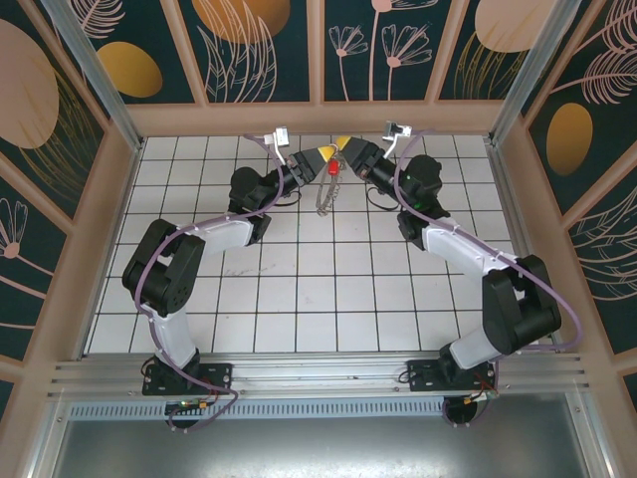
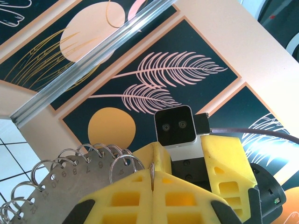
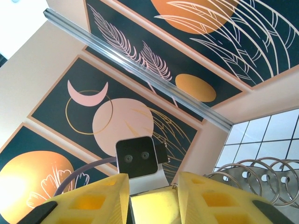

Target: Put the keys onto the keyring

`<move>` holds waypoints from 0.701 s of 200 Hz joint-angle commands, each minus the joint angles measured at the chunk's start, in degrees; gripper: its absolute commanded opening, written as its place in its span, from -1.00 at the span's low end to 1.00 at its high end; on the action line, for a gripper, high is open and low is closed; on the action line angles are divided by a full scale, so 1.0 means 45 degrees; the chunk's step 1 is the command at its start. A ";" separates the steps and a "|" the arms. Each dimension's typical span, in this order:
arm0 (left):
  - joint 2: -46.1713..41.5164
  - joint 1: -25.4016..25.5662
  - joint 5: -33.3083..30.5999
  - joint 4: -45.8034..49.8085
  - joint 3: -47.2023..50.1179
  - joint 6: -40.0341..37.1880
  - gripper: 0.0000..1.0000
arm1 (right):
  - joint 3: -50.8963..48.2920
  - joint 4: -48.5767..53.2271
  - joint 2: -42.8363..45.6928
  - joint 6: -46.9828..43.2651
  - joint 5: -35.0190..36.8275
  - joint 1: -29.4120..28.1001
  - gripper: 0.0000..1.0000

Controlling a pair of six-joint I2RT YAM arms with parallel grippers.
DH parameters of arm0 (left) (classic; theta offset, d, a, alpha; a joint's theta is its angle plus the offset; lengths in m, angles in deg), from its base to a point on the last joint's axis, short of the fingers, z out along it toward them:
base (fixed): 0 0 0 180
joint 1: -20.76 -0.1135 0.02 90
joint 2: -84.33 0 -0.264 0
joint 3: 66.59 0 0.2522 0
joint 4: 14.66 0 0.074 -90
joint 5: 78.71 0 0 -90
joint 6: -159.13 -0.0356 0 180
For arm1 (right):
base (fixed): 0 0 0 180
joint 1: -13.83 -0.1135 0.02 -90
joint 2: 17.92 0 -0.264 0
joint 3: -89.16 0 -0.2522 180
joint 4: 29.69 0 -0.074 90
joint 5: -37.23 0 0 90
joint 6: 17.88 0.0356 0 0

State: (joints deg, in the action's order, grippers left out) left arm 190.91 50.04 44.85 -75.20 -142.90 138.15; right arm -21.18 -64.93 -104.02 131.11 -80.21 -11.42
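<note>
Two arms reach to the far middle of the table [image 1: 299, 299], where their yellow fingertips meet above the white tiles. The left gripper [image 1: 320, 157] has its fingers pressed together, and the left wrist view shows a thin wire of the keyring [image 2: 153, 171] pinched in the seam between them. In that view the rest of the keyring lies lower left as a grey plate stamped with numbers and fringed by wire loops. From above, the keyring [image 1: 322, 197] hangs below the fingertips, over the tiles.

The key [image 1: 328, 167], a small red spot, sits just under the point where the two grippers meet, at the top of the hanging keyring. Whether it is threaded on or only touching cannot be told.

The right gripper [image 1: 345, 146] faces the left one, tip to tip. In its wrist view the right gripper [image 3: 153, 181] has its fingers apart, with a yellow block of the left gripper between them and wire loops of the keyring [image 3: 261, 179] just to the right.
</note>
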 commanded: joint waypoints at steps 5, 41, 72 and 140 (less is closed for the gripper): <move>-0.0104 0.0056 -0.0014 -0.0520 0.0051 -0.0277 -1.00 | 0.0318 -0.0377 -0.0177 -0.0067 -0.0093 -0.0169 -0.35; -0.0128 0.0056 -0.0016 -0.0520 0.0062 -0.0297 -1.00 | 0.0240 -0.0470 -0.0233 0.0003 -0.0137 -0.0235 -0.38; -0.0131 0.0048 -0.0018 -0.0520 0.0070 -0.0314 -1.00 | 0.0111 -0.0460 -0.0200 -0.0001 -0.0133 -0.0252 -0.38; -0.0195 0.0056 -0.0007 -0.0480 0.0094 -0.0368 -1.00 | -0.0324 -0.0382 0.0128 -0.0089 0.0181 -0.0110 -0.34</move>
State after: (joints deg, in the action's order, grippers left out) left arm 190.91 50.04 44.85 -74.46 -142.53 137.91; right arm -21.97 -64.99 -104.33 131.13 -79.32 -11.77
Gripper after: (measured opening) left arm 0.045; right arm 0.327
